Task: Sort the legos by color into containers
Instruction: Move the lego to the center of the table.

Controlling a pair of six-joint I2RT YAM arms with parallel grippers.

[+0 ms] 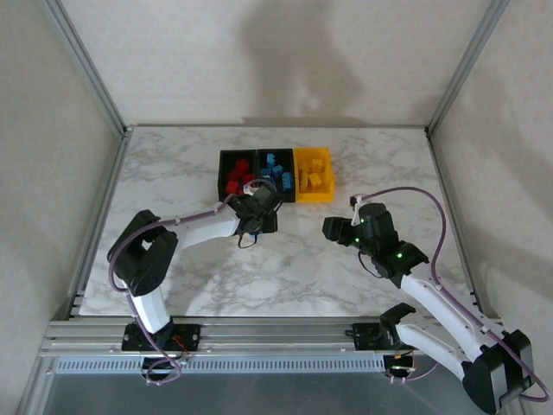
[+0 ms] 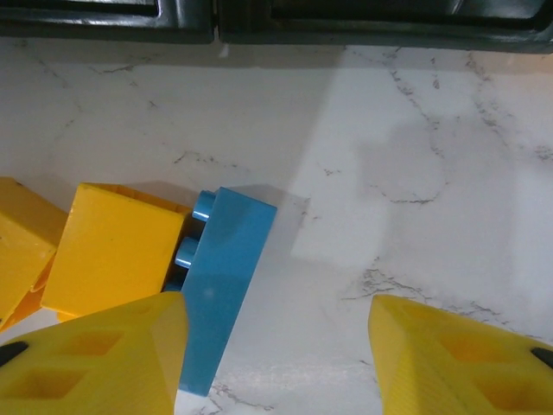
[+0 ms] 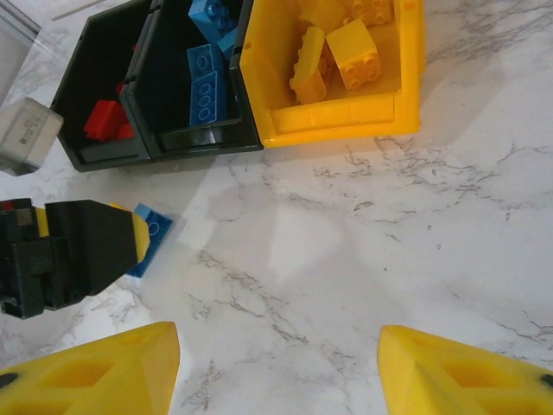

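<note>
On the marble in front of the bins, a blue brick [image 2: 220,285] lies on its side, studs against a yellow brick [image 2: 117,251]; another yellow brick [image 2: 22,246] sits at the left edge. My left gripper [image 2: 276,363] is open just above them, the blue brick's edge just inside its left finger [image 2: 95,354]. The right wrist view has that blue brick [image 3: 154,235] poking out beside the left gripper [image 3: 73,255]. My right gripper [image 3: 276,367] is open over bare marble. Red legos [image 3: 105,119], blue legos [image 3: 206,82] and yellow legos [image 3: 341,47] lie in the bins.
The three joined bins stand at the back centre: black with red [image 1: 235,175], black with blue [image 1: 275,171], yellow [image 1: 313,173]. Their black front wall [image 2: 259,22] is close ahead of the left gripper [image 1: 257,216]. The right gripper [image 1: 341,229] hovers to the right.
</note>
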